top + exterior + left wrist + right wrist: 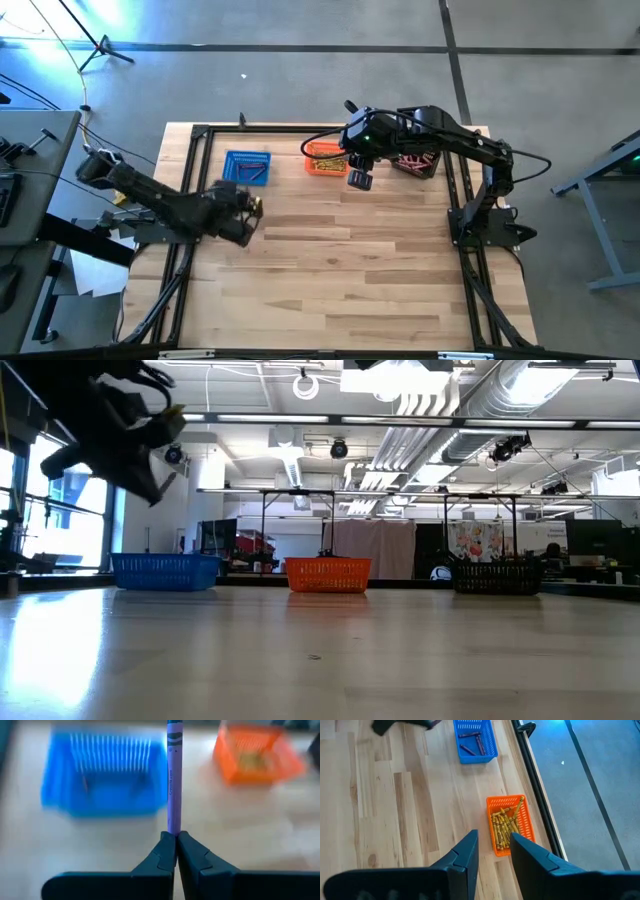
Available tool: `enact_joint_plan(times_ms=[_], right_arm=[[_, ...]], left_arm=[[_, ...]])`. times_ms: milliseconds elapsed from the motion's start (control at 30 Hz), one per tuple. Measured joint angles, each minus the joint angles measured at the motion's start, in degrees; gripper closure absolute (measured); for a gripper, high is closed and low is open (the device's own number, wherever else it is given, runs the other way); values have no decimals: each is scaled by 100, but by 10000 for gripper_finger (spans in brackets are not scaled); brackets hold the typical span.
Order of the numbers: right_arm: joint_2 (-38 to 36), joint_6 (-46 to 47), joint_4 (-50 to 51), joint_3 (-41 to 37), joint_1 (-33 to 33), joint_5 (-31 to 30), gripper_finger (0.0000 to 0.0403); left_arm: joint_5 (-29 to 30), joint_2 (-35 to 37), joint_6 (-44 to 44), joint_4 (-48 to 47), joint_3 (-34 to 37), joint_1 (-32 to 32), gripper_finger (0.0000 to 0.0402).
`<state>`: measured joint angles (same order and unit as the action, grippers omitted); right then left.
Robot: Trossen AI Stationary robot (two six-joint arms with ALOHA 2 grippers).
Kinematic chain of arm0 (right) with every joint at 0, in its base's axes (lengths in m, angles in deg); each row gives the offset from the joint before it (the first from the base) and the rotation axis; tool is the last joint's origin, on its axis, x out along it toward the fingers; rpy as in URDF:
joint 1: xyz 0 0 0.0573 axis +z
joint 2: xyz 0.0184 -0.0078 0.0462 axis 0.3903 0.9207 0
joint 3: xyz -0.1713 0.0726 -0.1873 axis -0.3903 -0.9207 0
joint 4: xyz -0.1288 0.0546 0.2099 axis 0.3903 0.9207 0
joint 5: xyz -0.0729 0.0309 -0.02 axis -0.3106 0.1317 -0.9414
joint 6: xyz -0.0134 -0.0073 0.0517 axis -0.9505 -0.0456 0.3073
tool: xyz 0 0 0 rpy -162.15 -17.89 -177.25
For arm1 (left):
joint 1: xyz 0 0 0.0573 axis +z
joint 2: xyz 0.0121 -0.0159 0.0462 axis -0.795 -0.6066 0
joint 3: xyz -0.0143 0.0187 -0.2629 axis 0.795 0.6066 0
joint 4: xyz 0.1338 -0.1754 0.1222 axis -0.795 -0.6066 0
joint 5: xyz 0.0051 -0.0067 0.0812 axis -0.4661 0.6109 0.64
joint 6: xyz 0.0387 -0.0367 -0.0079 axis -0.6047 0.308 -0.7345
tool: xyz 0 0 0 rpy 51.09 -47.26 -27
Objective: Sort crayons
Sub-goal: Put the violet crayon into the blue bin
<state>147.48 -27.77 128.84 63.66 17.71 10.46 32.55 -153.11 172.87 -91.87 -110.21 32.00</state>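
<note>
1. High view: your left gripper (250, 212) sits at about eight o'clock on the table (340, 290), just short of the blue basket (247, 167). Your right gripper (358, 178) hovers at twelve o'clock beside the orange basket (324, 159), with the black basket (416, 160) at one o'clock.
2. Low view: all three baskets stand in a row along the far edge. You see the left arm raised at ten o'clock, clear of the tabletop.
3. Left wrist view: your left fingers (162, 857) are pinched tight on the bottom end of a purple crayon (173, 775), which stands upright with the blue basket beyond it. That grip is only at the tip, so in my judgement a quick swing could pivot the crayon or let it slip out short of the basket.
4. Right wrist view: your right fingers (465, 852) stand apart, holding nothing, over the yellow crayons (505, 825) in the orange basket. Dark crayons (471, 742) lie in the blue basket.
</note>
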Motion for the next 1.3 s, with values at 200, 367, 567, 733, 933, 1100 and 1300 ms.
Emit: enact_joint_plan(times_ms=[200,367,567,733,933,1100,1300], right_arm=[[0,0,0,0,0,0,304],[0,0,0,0,0,2,304],[0,0,0,0,0,1,304],[0,0,0,0,0,0,304],[0,0,0,2,0,2,304],[0,0,0,0,0,1,304],[0,0,0,0,0,2,304]], left_arm=[[1491,0,-1862,394,-33,962,401],[1765,0,-2753,940,-33,1655,401],[1838,0,-3576,1415,-34,2445,401],[1345,0,-3908,1648,-37,3047,401],[741,-1,-4271,1837,111,3531,401],[399,0,-4844,2062,352,3809,401],[-418,-2,-5244,2455,586,4059,401]])
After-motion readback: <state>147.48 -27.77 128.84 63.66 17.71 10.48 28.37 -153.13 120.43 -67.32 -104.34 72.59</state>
